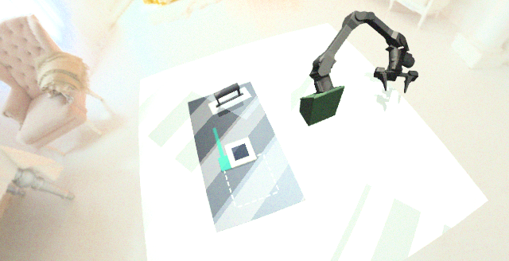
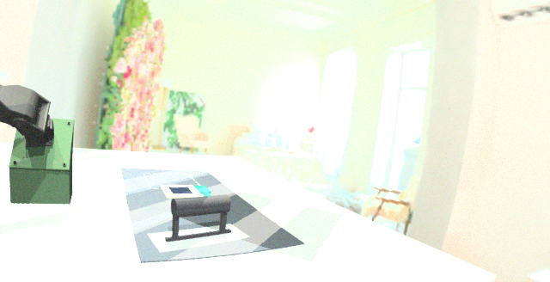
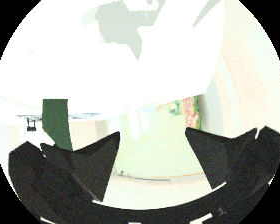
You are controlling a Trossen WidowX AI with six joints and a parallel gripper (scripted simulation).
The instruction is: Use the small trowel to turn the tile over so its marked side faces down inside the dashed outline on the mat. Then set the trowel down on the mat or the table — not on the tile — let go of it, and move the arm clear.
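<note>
The white tile [image 1: 240,152] [image 2: 181,191], with a dark square on top, lies at the upper edge of the dashed outline [image 1: 237,206]. A teal flat-bladed tool with a thin handle [image 1: 224,163] [image 2: 202,190] lies on the mat [image 1: 220,219] [image 2: 148,254], its blade against the tile's left edge in the top view. A black bar handle [image 1: 227,91] [image 2: 200,205] stands on a white plate at the mat's other end. I cannot tell for sure which is the small trowel. My gripper [image 1: 395,91] [image 3: 153,133] is open and empty, far from them, beyond the arm's base.
The arm's green base block [image 1: 323,107] [image 2: 40,185] [image 3: 56,117] stands between the mat and my gripper. The white table [image 1: 358,161] extends around the mat. The table's edge [image 1: 437,138] runs near my gripper's side.
</note>
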